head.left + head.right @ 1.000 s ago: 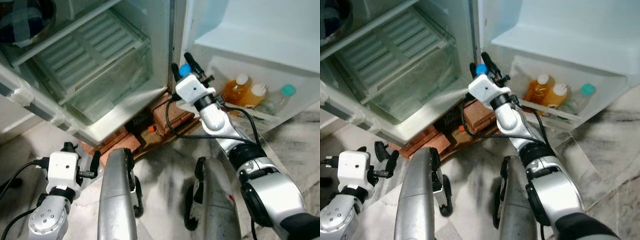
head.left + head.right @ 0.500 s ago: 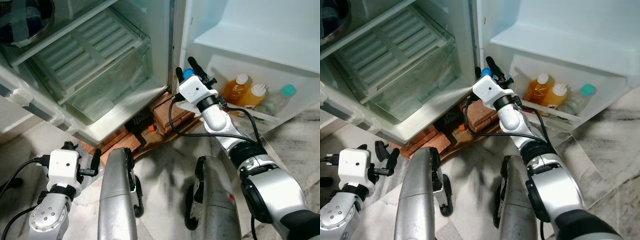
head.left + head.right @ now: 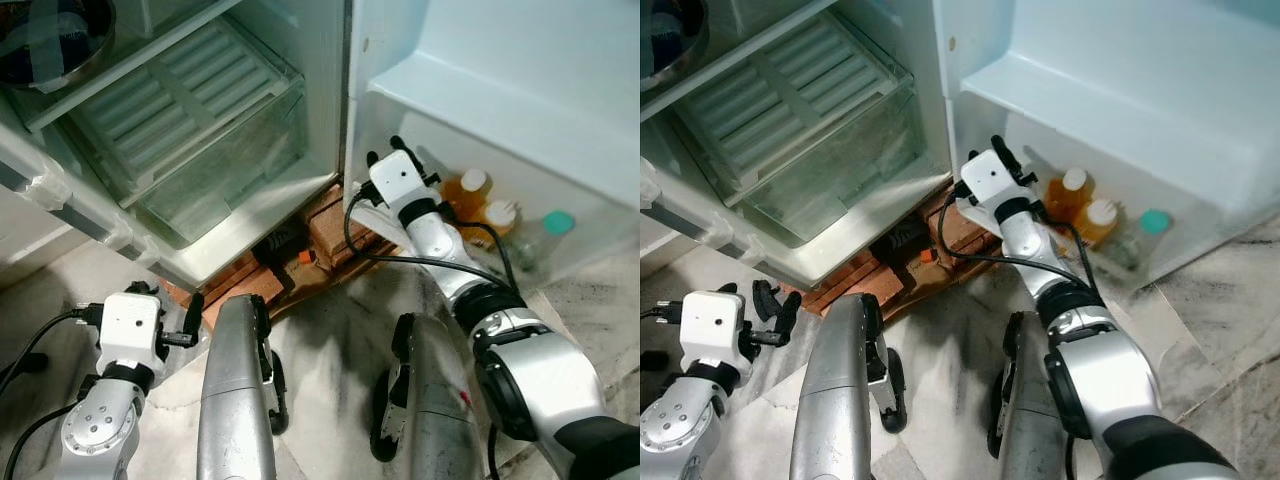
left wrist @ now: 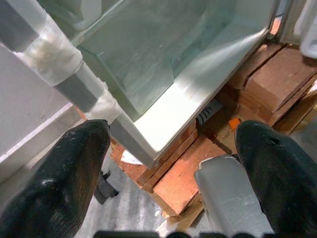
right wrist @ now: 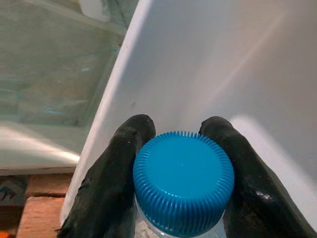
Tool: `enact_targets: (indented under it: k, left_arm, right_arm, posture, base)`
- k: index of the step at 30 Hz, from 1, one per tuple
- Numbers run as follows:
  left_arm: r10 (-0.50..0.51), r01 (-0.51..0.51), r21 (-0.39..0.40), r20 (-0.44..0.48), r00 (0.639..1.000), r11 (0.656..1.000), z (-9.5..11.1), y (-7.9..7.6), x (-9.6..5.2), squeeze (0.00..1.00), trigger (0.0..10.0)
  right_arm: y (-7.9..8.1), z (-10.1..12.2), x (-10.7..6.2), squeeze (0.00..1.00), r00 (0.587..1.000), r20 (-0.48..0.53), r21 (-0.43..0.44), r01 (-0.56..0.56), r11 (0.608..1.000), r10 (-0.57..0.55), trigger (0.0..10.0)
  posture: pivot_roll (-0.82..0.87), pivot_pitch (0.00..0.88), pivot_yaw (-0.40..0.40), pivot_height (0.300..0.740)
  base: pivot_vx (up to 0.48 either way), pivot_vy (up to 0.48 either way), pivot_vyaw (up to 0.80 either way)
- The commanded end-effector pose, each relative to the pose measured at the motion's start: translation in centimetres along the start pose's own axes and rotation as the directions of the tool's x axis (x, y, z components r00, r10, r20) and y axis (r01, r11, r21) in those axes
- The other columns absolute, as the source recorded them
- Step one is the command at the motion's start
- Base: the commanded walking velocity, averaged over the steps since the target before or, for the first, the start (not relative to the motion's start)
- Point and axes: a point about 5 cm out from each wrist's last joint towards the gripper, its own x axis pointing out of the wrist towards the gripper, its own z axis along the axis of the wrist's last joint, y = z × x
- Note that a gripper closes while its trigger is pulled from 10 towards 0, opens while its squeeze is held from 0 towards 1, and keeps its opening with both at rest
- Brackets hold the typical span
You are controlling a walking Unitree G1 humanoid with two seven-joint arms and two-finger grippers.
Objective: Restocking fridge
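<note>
I have the right end effector (image 5: 181,148) closed on a bottle (image 5: 183,181) by its ribbed blue cap, one black finger (image 5: 116,168) on each side of it. From the head camera that arm reaches out toward 12 o'clock, and the end effector sits at the hinge-side end of the fridge door's lower shelf (image 3: 590,255), close against the white door liner. I cannot read any label or brand on the bottle; below the cap I only make out a clear neck.

Further along the same shelf, toward 3 o'clock of my end effector, stand two orange-liquid bottles with white caps (image 3: 470,190) and a clear bottle with a teal cap (image 3: 545,235). No writing on them is legible at this size.

Room is tight at the bottle: the door liner wall is just beside it on one side, and the orange bottles are near on the other. At 10 o'clock the fridge's clear crisper drawer (image 3: 200,140) sits under a glass shelf, its front edge taped. Below the cabinet edge, bricks (image 3: 335,225) prop up the fridge on the marble floor (image 3: 330,330).

The left end effector (image 4: 173,163) hangs low at 7 o'clock, its fingers spread wide apart and holding nothing.
</note>
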Motion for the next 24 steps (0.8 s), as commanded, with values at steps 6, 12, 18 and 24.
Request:
enact_targets:
  k: [6, 12, 18, 24]
  left_arm:
    - [0.001, 0.000, 0.014, -0.038, 0.999, 1.000, -0.9, 0.2, -0.1, 0.00, 10.0]
    - [-0.007, 0.007, 0.013, -0.030, 1.000, 1.000, -0.7, 0.0, 0.2, 0.00, 10.0]
    - [-0.006, 0.007, 0.011, -0.025, 1.000, 1.000, -0.6, -0.1, 0.4, 0.00, 10.0]
    - [-0.006, 0.006, 0.010, -0.012, 1.000, 1.000, -0.4, -0.2, 0.9, 0.00, 10.0]
  right_arm:
    - [0.4, -2.2, -1.0, 0.00, 0.992, -0.121, 0.037, -0.010, 0.999, 0.015, 10.0]
    - [0.2, -2.6, -1.1, 1.00, 0.989, -0.146, 0.150, -0.011, 0.989, 0.033, 10.0]
    - [-0.3, -2.5, -1.0, 1.00, 0.989, -0.147, 0.125, 0.019, 0.992, 0.000, 10.0]
    - [-1.1, -2.1, -0.5, 1.00, 0.989, -0.148, 0.112, 0.034, 0.993, -0.017, 10.0]
  posture:
    - [0.21, 0.307, 0.085, 0.565]
    - [0.21, 0.305, 0.084, 0.565]
    - [0.21, 0.300, 0.080, 0.565]
    - [0.20, 0.290, 0.076, 0.565]
  base:
    - [0.000, 0.000, 0.00]
    - [0.000, 0.000, 0.00]
    - [0.000, 0.000, 0.00]
    - [0.000, 0.000, 0.00]
